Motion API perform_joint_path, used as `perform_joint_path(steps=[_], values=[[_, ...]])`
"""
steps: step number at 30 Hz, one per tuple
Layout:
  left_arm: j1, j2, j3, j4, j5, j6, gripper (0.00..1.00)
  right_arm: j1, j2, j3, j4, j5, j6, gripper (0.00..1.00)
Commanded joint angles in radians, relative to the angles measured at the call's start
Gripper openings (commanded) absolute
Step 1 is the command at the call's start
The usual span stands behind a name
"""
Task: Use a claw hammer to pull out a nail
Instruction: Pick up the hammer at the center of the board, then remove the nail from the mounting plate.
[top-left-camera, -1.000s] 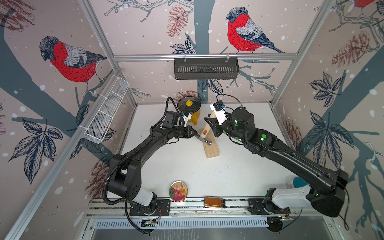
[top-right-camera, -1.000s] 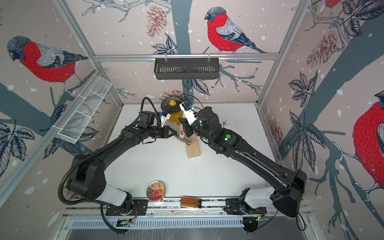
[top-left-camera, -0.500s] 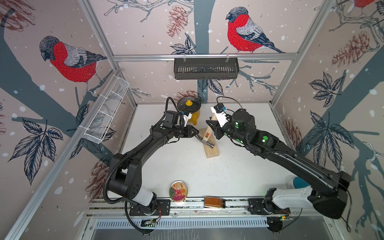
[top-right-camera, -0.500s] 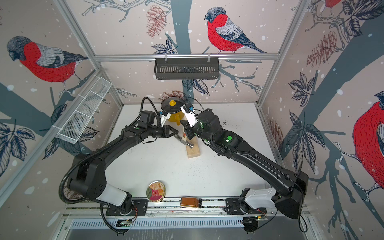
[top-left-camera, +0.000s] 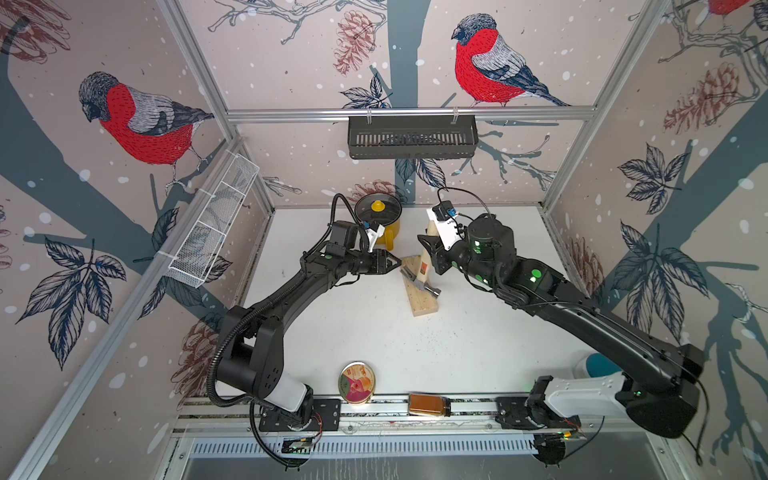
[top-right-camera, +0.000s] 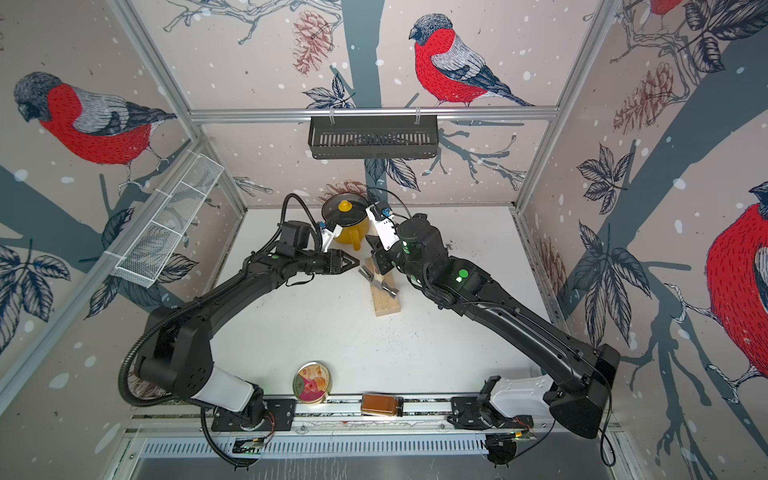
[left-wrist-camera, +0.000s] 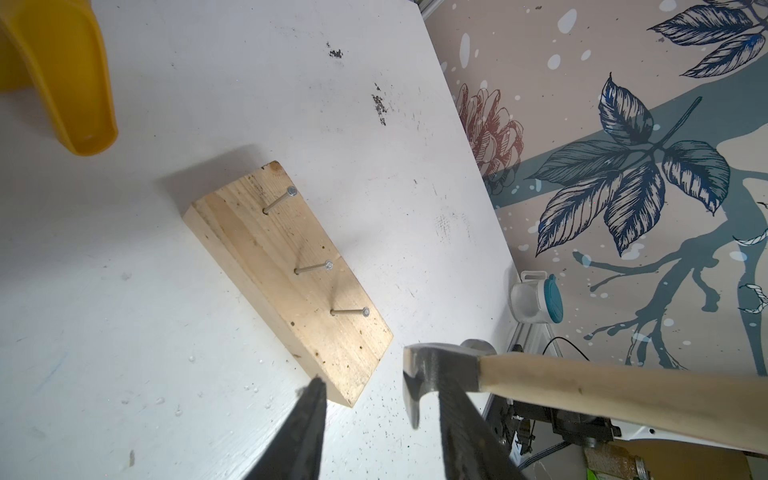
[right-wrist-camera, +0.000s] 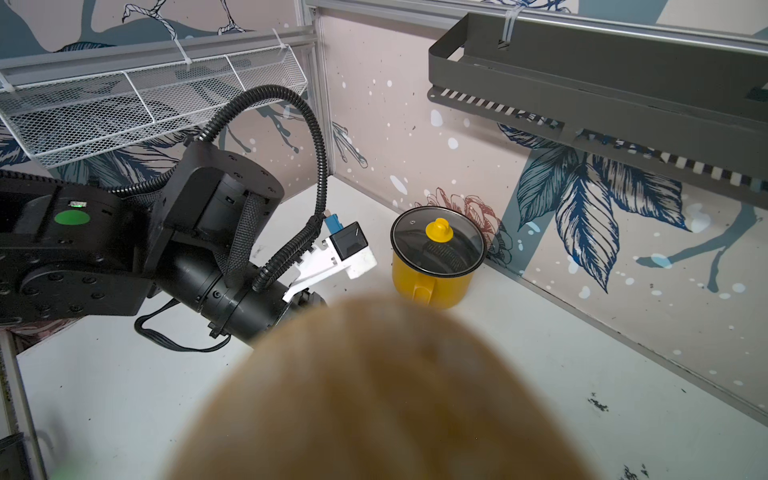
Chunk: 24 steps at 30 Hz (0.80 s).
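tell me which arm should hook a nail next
Right: its jaws are shut on the claw hammer handle, head close to the wooden block's nails. The left jaws are open, empty.

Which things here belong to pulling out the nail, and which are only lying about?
For the job:
- claw hammer, held by the right gripper
- wooden block
- three nails standing in the block

Lying about:
- yellow pot
- round tin
- amber jar
- white cup with teal lid
- wire basket
- dark shelf
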Motion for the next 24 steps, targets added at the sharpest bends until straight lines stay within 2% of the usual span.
perform_joint_path(steps=[1,8,16,24], values=[[0.004,0.002,0.002,0.028,-0.003,-0.002,0.48,0.003,-0.007,0.028,0.06,0.041,-0.011,0.0],[0.004,-0.001,-0.029,0.069,-0.037,-0.052,0.53,0.0,-0.001,0.057,0.017,0.082,0.001,0.0],[-0.004,-0.024,-0.114,0.178,-0.14,-0.151,0.55,-0.014,-0.01,0.08,-0.043,0.131,0.022,0.0],[-0.028,0.029,-0.172,0.274,-0.221,-0.208,0.55,-0.027,-0.024,0.064,-0.082,0.15,0.021,0.0]])
